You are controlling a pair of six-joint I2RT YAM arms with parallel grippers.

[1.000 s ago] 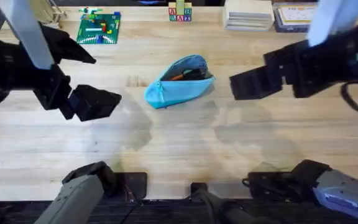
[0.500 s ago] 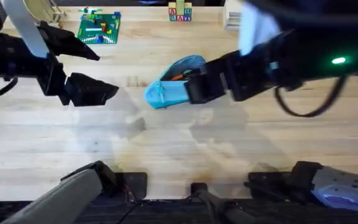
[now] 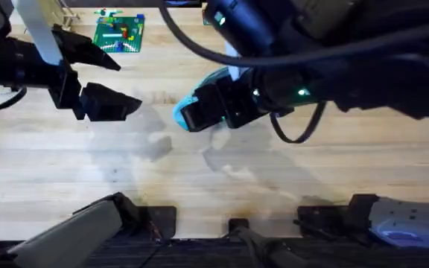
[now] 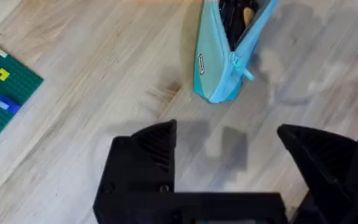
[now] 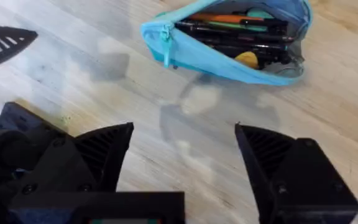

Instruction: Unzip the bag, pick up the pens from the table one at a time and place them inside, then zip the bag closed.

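Bag (image 5: pixel 229 43) unzipped mid-table, pens (image 5: pixel 241 37) already inside; only zipping remains. Right gripper (image 5: pixel 182 149) and left gripper (image 4: pixel 229 155) both spread, empty.

Bare tabletop (image 3: pixel 222 186) runs along the near edge; the right gripper (image 3: pixel 208 112) crowds the pencil pouch (image 3: pixel 187 112) mid-tabletop

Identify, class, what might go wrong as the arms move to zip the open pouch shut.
1. The light blue fabric pouch gapes wide with black pens and orange items lying near the opening; the zipper could snag on them.
2. Nothing holds the pouch: the open left tool and open right tool are both clear of it, so tugging the zipper pull may just drag it across the wooden table.
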